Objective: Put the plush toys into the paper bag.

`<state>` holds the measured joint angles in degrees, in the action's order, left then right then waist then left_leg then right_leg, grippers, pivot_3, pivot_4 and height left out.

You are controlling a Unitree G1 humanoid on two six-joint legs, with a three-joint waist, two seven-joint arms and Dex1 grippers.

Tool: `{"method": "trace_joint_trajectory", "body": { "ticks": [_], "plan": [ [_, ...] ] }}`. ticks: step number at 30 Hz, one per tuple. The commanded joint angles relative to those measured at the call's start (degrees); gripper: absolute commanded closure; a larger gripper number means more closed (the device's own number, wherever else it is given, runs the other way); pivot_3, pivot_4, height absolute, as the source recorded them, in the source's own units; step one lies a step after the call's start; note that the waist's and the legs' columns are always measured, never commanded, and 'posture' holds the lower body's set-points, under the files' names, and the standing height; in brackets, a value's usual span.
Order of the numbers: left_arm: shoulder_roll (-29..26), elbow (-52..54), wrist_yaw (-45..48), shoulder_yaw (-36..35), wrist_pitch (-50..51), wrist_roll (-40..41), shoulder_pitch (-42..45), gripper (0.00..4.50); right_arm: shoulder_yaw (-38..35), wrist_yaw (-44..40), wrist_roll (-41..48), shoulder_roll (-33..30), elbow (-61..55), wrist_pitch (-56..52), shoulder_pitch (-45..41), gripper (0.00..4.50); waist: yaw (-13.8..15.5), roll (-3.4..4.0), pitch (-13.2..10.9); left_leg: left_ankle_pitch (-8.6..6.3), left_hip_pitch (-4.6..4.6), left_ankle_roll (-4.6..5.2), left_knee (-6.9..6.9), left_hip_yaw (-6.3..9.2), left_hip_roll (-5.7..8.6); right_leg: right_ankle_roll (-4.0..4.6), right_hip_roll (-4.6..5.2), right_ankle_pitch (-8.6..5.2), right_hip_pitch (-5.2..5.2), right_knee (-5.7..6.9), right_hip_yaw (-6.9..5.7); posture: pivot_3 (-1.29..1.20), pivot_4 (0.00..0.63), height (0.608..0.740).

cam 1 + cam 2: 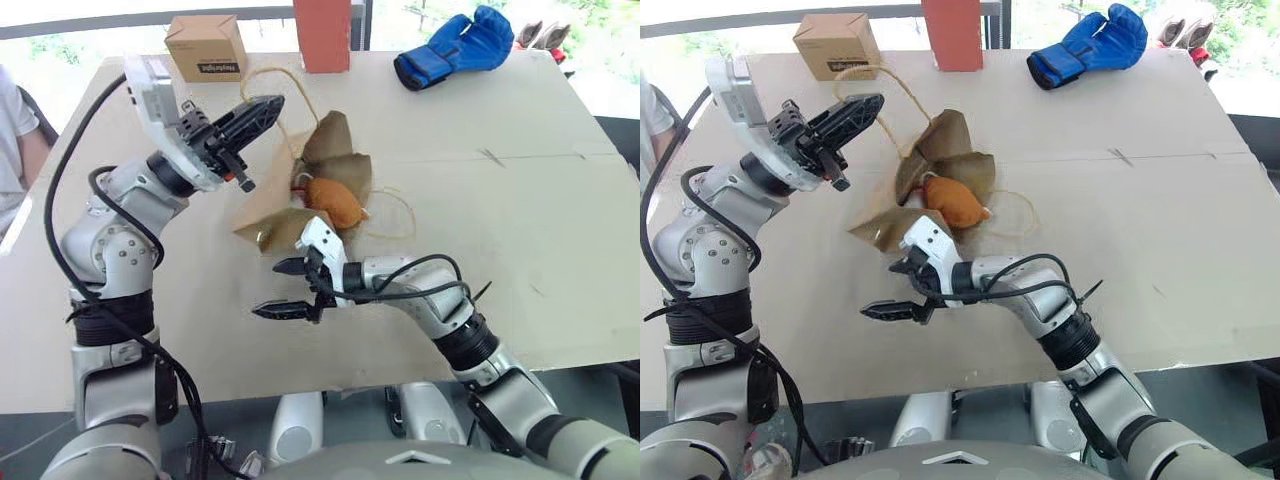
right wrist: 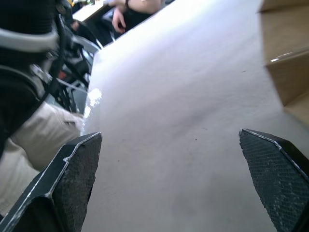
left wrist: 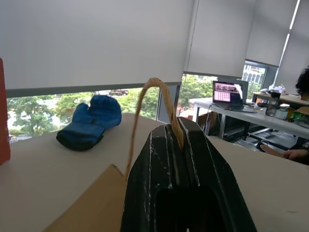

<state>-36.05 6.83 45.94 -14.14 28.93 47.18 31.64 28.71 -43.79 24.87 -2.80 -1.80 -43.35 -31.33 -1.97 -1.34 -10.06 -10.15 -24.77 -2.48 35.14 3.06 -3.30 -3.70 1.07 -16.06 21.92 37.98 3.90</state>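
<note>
Office: desks, laptop (image 3: 225, 92), blinds

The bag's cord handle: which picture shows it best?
The left wrist view: the cord handle loops up from the shut left tool pinching it. Both eye views show it smaller; the right wrist view shows a corner of the paper bag.

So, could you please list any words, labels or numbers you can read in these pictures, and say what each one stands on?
Small cardboard box: a dark printed line on its front face, too small to read.
Laptop screen on the far desk: coloured content, too blurred to read.
Nothing readable on the paper bag, the blue boxing glove or the red-orange block.
</note>
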Motion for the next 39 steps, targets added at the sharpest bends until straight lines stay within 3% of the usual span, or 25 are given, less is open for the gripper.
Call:
{"method": "trace_joint_trajectory", "body": {
  "ticks": [1, 4, 7, 13, 16, 21, 24, 29, 30, 32, 36, 39],
  "plan": [
    [-0.51, 2.75, -0.47, -1.46, -0.8, -1.23, -2.03, 4.5, -5.42, -0.75, 4.19, -6.27, -11.61, -4.82, 3.85, 0.07, 0.36, -0.04, 0.02, 0.0, -0.01, 0.0, 0.01, 0.0, 0.01, 0.0, 0.03, 0.0, -0.03, -0.03, 0.0, 0.0, 0.15, 0.74],
    [0.77, 3.94, -1.8, -2.16, -1.52, -1.3, -3.77, 4.5, -10.9, 2.09, 7.4, -11.47, -18.96, -10.94, 8.84, 0.07, 0.48, -0.06, 0.03, 0.01, 0.04, -0.01, 0.01, 0.01, 0.0, 0.01, 0.01, 0.0, -0.03, 0.04, -0.02, 0.0, 0.15, 0.74],
    [2.13, 5.49, -3.12, -3.22, -2.24, -0.83, -5.5, 4.5, -17.58, 7.63, 10.03, -12.55, -22.92, -16.54, 13.48, 0.07, 0.36, -0.07, 0.03, 0.0, 0.06, -0.01, 0.0, 0.02, -0.02, 0.02, -0.02, -0.01, -0.05, 0.04, -0.01, 0.0, 0.15, 0.74],
    [3.27, 9.22, -4.79, -7.45, -1.49, 3.48, -7.81, 4.5, -31.71, 21.94, 14.87, -1.6, -21.17, -23.04, 15.12, 0.07, -0.5, -0.06, 0.03, 0.01, 0.08, -0.01, -0.01, 0.03, -0.06, 0.02, -0.09, 0.0, -0.02, 0.09, 0.03, 0.0, 0.15, 0.74],
    [3.0, 10.29, -5.24, -8.77, -1.5, 4.04, -9.09, 4.5, -35.58, 26.77, 14.73, 3.1, -16.4, -21.43, 12.4, 0.07, -0.43, -0.07, 0.03, 0.01, 0.07, 0.0, 0.0, 0.01, -0.04, 0.01, -0.06, 0.0, -0.03, 0.07, 0.05, 0.0, 0.15, 0.74],
    [3.04, 11.71, -5.67, -9.54, -1.71, 4.22, -10.83, 4.5, -37.49, 28.09, 14.53, 6.46, -9.74, -16.9, 7.56, 0.07, -0.23, -0.06, 0.03, 0.01, 0.06, 0.0, 0.01, 0.0, -0.03, 0.02, -0.05, 0.0, -0.03, 0.04, 0.04, 0.0, 0.15, 0.74],
    [3.17, 12.73, -6.29, -10.42, -2.62, 3.73, -12.41, 4.5, -37.7, 25.04, 13.47, 8.4, -4.1, -7.38, 1.9, 0.73, -0.46, -0.02, 0.0, 0.0, 0.05, 0.0, 0.0, -0.01, -0.03, 0.02, -0.06, 0.0, -0.02, 0.03, 0.05, 0.0, 0.15, 0.74],
    [3.41, 14.09, -7.22, -11.06, -3.3, 4.1, -14.18, 4.5, -36.62, 19.84, 15.21, 8.54, -0.62, -2.56, -2.2, 3.22, -0.44, 0.02, -0.02, 0.0, 0.06, 0.01, -0.06, -0.01, -0.04, 0.02, -0.07, 0.0, 0.01, 0.04, 0.06, 0.0, 0.15, 0.74],
    [3.38, 14.21, -7.3, -11.26, -3.44, 4.13, -14.42, 4.5, -36.32, 19.75, 14.72, 8.5, 1.58, -2.34, -3.47, 3.48, -0.45, 0.02, -0.02, 0.0, 0.05, 0.01, -0.06, -0.01, -0.04, 0.02, -0.07, 0.0, 0.01, 0.04, 0.06, 0.0, 0.15, 0.74],
    [3.48, 14.74, -7.69, -11.63, -3.6, 4.32, -14.62, 4.5, -35.36, 19.79, 12.85, 7.79, 5.37, -1.63, -5.08, 4.43, -0.46, 0.03, -0.03, 0.0, 0.05, 0.01, -0.06, -0.02, -0.04, 0.02, -0.06, 0.0, 0.01, 0.04, 0.06, 0.0, 0.15, 0.74],
    [3.17, 15.91, -8.46, -12.82, -3.52, 5.37, -15.04, 4.5, -34.69, 17.87, 12.88, 6.65, 6.94, -0.68, -5.32, 4.47, -0.35, 0.03, -0.03, 0.0, 0.04, 0.0, -0.05, -0.02, -0.04, 0.02, -0.06, 0.0, 0.01, 0.04, 0.06, 0.0, 0.15, 0.74],
    [3.08, 17.14, -9.14, -13.79, -3.16, 6.72, -16.01, 4.5, -34.62, 17.37, 13.42, 5.99, 7.08, -1.41, -4.36, 3.69, -0.41, 0.03, -0.03, 0.0, 0.05, 0.0, -0.05, -0.02, -0.04, 0.02, -0.06, 0.0, 0.01, 0.04, 0.06, 0.0, 0.15, 0.74]
  ]
}}
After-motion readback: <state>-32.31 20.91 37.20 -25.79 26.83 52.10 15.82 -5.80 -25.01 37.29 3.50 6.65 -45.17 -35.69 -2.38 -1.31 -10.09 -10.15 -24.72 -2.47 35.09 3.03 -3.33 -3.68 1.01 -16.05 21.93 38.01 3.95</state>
